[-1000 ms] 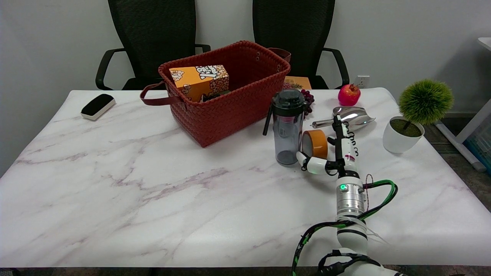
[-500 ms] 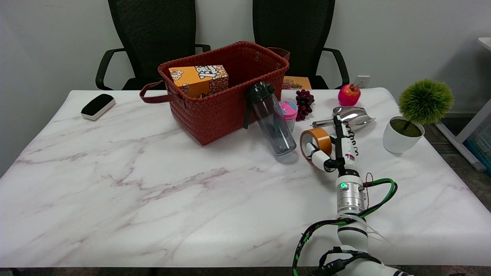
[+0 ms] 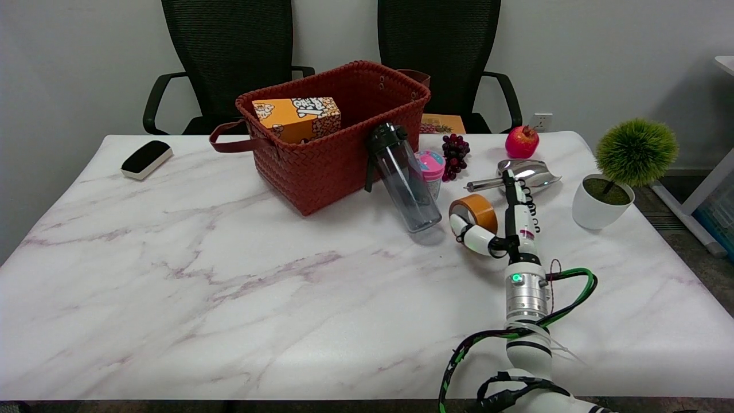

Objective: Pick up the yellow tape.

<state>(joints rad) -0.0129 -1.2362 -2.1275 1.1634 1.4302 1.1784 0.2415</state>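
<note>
The yellow tape (image 3: 475,207) is a roll standing on its edge on the marble table (image 3: 229,287), right of the middle. My right hand (image 3: 504,226) reaches in from the lower right and brackets it. The thumb (image 3: 467,234) curls around the roll's near lower side and touches it. The straight fingers (image 3: 514,198) lie along its right side. The roll sits pinched between thumb and fingers and still rests on the table.
A clear bottle with a dark lid (image 3: 401,178) leans tilted against the red woven basket (image 3: 338,155), just left of the tape. Behind the tape are a pink-lidded cup (image 3: 431,166), grapes (image 3: 454,148), a metal scoop (image 3: 524,174) and a pomegranate (image 3: 522,141). A potted plant (image 3: 616,178) stands at the right.
The bottle that stood upright beside the tape has tipped left against the basket, uncovering the pink cup. My thumb closed in from the left onto the tape, which shifted slightly.
</note>
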